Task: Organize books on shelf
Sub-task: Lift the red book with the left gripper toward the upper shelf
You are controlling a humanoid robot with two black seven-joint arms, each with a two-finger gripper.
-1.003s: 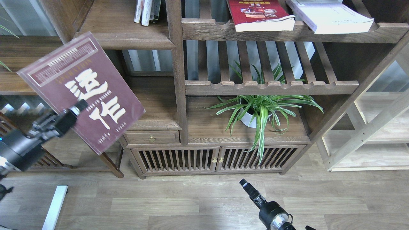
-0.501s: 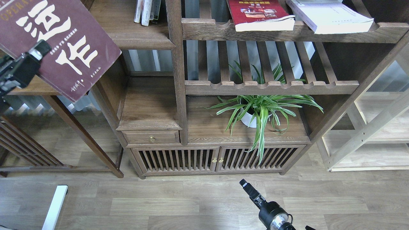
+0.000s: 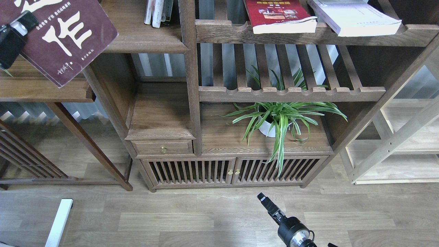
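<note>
The left gripper (image 3: 20, 25), jaws clamped on the maroon book (image 3: 65, 37), should level it before sliding onto the shelf (image 3: 144, 41); the right gripper (image 3: 262, 198)'s jaws cannot be told.

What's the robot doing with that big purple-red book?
The robot is tidying books. Its left tool grips the maroon book up by the dark wooden shelf, near a solid upper board. A red book and a white book already lie on the top rack. The right tool hangs low, holding nothing.
</note>
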